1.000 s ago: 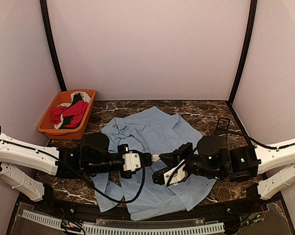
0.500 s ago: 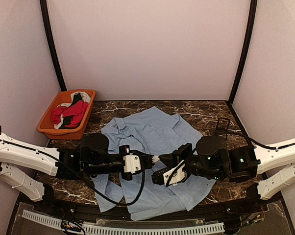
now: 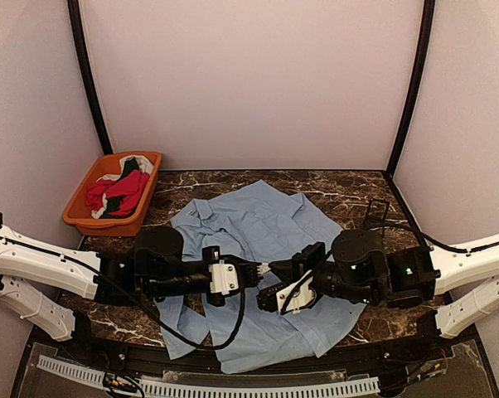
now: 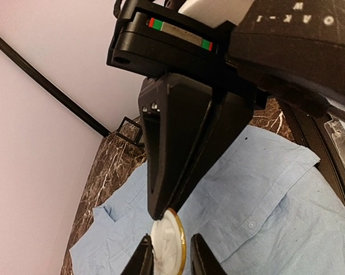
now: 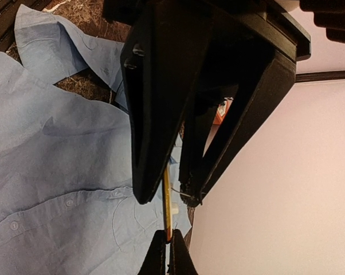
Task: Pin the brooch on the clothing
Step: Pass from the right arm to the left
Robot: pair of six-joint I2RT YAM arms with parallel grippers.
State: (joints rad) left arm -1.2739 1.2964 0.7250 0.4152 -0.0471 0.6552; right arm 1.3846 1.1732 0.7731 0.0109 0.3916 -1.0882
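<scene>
The round brooch [image 4: 168,246] is in the air over the middle of the light blue shirt [image 3: 266,220] on the table [image 3: 349,186]; the right gripper [image 5: 168,243] pinches its rim tight, and the left gripper [image 4: 171,238] has its fingers a little apart, one on each side, not squeezing. I think they are getting the pin ready, so next its point must go down into the cloth. It has no long side; it stands on edge, white face partly toward the left arm
</scene>
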